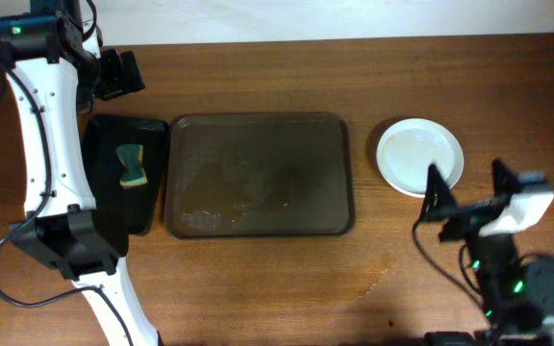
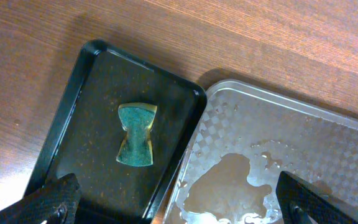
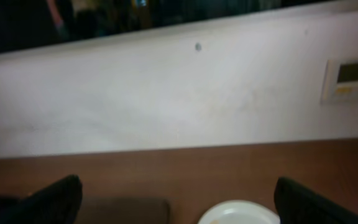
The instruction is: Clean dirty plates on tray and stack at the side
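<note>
The dark-brown tray [image 1: 258, 144] lies mid-table with no plates on it, only a film of water [image 1: 229, 204]. In the left wrist view it looks shiny [image 2: 303, 143] with a puddle [image 2: 229, 180]. White plates [image 1: 419, 156] sit as one round pile on the wood to the right of the tray; I cannot tell how many. The pile's top edge shows in the right wrist view [image 3: 238, 213]. My right gripper [image 1: 469, 183] is open and empty just in front of the pile, also seen in the right wrist view [image 3: 179, 208]. My left gripper [image 1: 118, 72] is open and empty above the table's back left, also seen in the left wrist view [image 2: 179, 208].
A smaller black tray [image 1: 104, 144] lies left of the brown tray and holds a green-yellow sponge [image 1: 133, 165], also in the left wrist view [image 2: 135, 134]. The left arm's white links reach down the left side. A pale wall [image 3: 179, 93] stands behind the table.
</note>
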Controlling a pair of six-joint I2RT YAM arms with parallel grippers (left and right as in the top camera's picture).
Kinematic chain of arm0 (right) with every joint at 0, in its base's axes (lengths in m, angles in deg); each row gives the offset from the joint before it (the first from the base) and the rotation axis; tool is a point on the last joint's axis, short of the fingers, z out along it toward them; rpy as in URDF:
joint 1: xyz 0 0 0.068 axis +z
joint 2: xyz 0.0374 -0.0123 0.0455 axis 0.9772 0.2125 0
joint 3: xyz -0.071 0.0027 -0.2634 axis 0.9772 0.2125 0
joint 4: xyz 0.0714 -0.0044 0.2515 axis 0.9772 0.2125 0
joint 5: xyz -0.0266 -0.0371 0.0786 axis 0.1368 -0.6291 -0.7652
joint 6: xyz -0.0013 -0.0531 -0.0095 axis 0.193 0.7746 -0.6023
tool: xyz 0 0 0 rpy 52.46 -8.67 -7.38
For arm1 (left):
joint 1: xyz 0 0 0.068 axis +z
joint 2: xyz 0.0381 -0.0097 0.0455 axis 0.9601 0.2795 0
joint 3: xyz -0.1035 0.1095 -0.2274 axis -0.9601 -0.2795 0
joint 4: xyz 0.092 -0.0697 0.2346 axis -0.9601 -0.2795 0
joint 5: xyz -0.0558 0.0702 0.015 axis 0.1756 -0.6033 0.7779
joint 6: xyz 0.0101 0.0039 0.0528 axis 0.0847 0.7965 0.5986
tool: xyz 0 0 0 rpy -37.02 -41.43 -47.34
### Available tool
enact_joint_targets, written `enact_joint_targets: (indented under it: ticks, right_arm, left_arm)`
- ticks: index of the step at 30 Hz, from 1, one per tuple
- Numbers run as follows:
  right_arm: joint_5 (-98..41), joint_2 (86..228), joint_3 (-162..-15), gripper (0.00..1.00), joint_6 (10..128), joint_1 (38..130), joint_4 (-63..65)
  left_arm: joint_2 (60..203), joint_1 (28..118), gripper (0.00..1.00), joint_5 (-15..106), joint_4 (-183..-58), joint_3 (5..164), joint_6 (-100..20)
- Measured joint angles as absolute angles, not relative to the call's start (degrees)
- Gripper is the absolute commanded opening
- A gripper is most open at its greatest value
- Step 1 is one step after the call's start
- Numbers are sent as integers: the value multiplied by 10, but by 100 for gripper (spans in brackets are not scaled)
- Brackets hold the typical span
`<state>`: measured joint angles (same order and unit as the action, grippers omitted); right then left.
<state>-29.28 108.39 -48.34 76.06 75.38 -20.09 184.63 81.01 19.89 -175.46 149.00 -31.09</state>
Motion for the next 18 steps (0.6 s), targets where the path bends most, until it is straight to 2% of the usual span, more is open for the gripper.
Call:
enact_joint_targets:
  ticks: [6,18]
  right_arm:
    - [-314,929,-250,98,766,751,-314]
    - [-311,869,-154,98,768,751,-310]
  left_arm:
    - [1846,810,99,199,-1755,1490,-311]
    - [1846,810,99,199,-1755,1490,-311]
